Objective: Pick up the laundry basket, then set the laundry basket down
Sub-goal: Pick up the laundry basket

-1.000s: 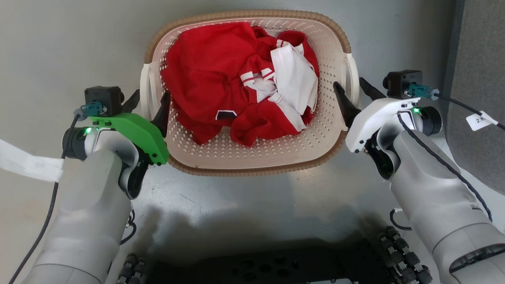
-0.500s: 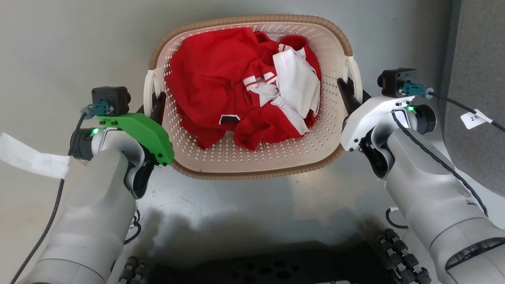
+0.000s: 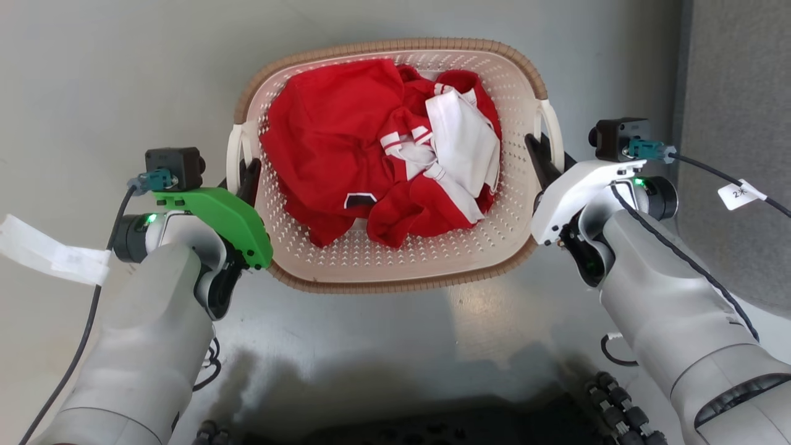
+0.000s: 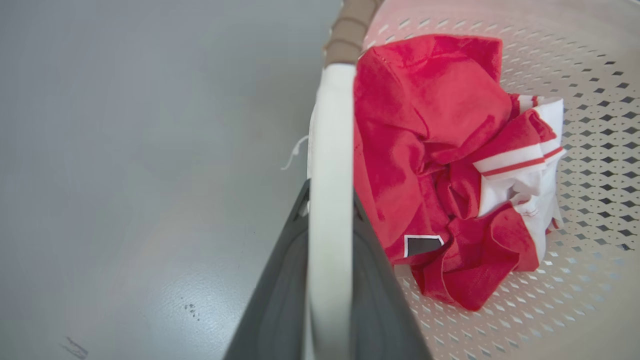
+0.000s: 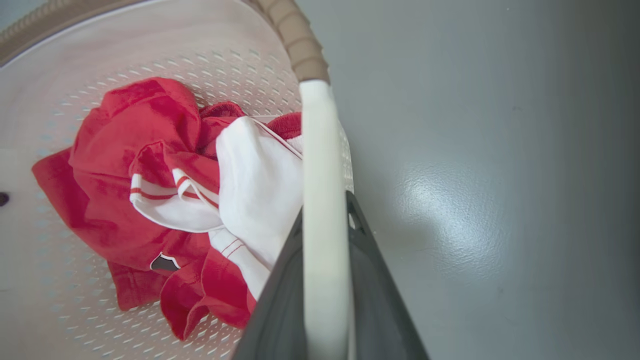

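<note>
Laundry basket (image 3: pixel 395 285) between both arms, over grey floor (image 3: pixel 93 74); resting or lifted, cannot tell. Red-and-white clothes (image 3: pixel 383 148) inside. Head view: left gripper (image 3: pixel 238 179) and right gripper (image 3: pixel 552 162) at side handles, grip half hidden. Wrist views settle it — left clenched on left handle (image 4: pixel 330 175), right on right handle (image 5: pixel 320 175).

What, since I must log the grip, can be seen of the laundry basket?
The laundry basket is a cream-white perforated plastic tub, rounded-rectangular, with a brown woven-look rim. It is upright above the grey floor; whether it is lifted cannot be told. Crumpled red and white clothes lie inside. The left gripper has its jaws shut on the white left handle, the right gripper on the right handle.
</note>
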